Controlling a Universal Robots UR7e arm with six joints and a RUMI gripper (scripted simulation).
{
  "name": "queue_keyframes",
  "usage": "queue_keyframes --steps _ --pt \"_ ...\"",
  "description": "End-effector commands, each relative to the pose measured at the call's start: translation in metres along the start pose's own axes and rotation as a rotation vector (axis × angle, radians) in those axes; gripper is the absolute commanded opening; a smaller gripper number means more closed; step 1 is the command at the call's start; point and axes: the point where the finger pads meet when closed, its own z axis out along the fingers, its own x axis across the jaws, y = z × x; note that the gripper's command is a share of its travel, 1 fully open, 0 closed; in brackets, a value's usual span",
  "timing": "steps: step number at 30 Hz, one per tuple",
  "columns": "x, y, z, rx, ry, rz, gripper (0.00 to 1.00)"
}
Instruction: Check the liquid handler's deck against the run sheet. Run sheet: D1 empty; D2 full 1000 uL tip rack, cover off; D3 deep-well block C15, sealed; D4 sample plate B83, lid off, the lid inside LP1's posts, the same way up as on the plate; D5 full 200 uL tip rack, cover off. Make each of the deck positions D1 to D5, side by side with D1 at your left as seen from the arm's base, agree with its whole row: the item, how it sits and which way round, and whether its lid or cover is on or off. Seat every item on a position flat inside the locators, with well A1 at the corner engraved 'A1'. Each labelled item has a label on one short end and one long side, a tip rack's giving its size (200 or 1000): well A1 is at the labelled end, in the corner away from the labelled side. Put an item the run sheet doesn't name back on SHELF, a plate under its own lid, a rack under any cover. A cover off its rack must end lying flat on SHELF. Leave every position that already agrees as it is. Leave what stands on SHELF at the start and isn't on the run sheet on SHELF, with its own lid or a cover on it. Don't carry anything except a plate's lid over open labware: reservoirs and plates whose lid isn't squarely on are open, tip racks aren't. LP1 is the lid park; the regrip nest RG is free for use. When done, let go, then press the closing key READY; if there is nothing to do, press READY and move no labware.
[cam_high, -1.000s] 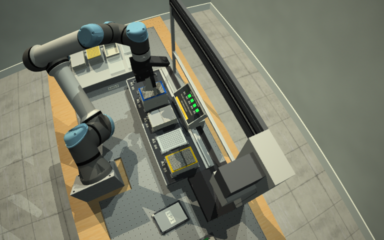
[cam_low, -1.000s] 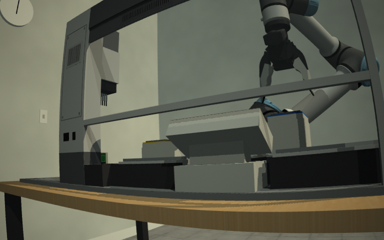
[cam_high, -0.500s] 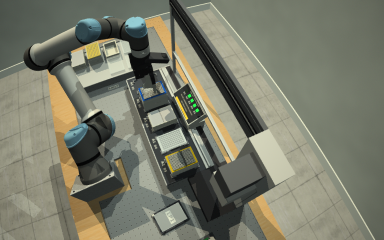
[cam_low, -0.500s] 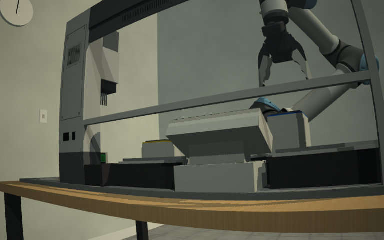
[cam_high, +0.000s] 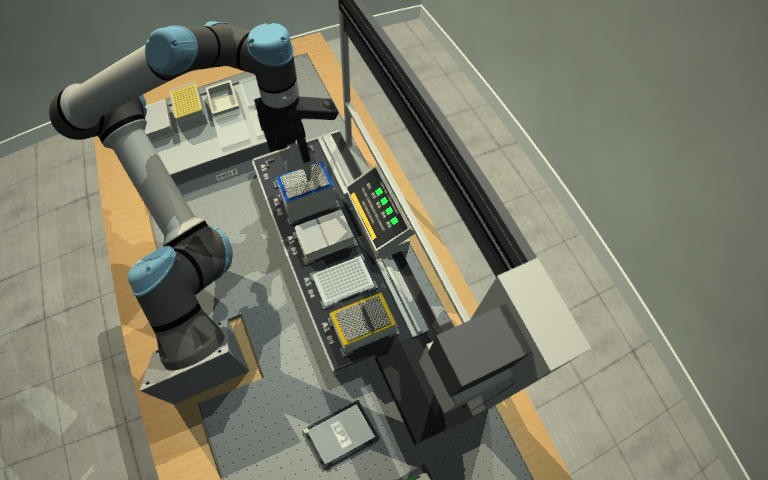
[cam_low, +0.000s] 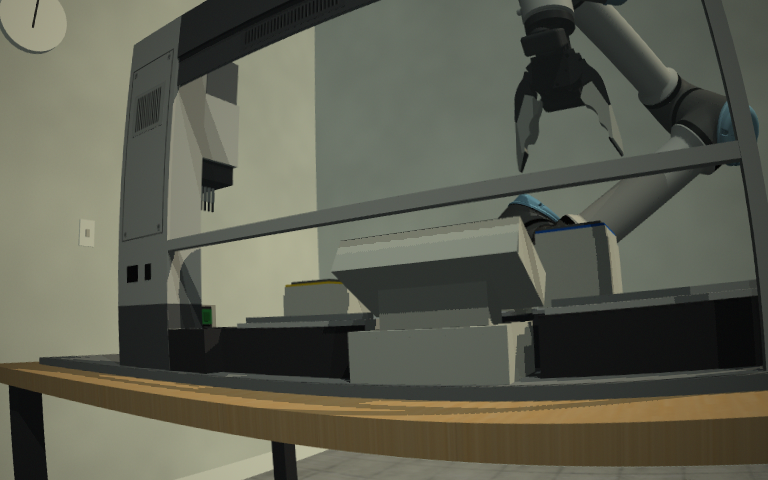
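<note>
The lid [cam_high: 341,433] is lying nearest, flat in the lid park at the bench's [cam_high: 110,237] near end. That is one lid, and I cannot tell which way up it is.

Next, the deck [cam_high: 283,226] is holding four things in a row. The yellow rack [cam_high: 362,318] is sitting on D5 with no cover. The plate [cam_high: 343,279] is sitting on D4 with no lid. The block [cam_high: 323,233] is sitting on D3, and its top is looking smooth, so I think it is sealed. The blue rack [cam_high: 304,182] is sitting on D2 with no cover. So the deck has two racks, one plate and one block. D1 [cam_high: 266,165] is showing nothing on it.

The claw [cam_low: 570,160] is hanging high over the blue rack. Its fingers are standing wide, and it is holding nothing.

Farthest off, the shelf [cam_high: 192,152] is holding one more yellow rack [cam_high: 186,100], one open box [cam_high: 222,97] and some pale flat pieces I cannot name.

I think the deck work is nearly done, because each spot is looking like its row. The labels are too small to read, so I cannot check the names or the A1 corners. Pressing READY seems to be what is left.
</note>
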Motion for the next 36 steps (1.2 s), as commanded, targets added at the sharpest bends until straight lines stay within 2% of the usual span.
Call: queue_keyframes --steps 1,36 --pt "0.0 0.0 -0.005 0.0 0.0 0.0 0.82" --pt "0.0 0.0 -0.057 0.0 0.0 0.0 0.82"
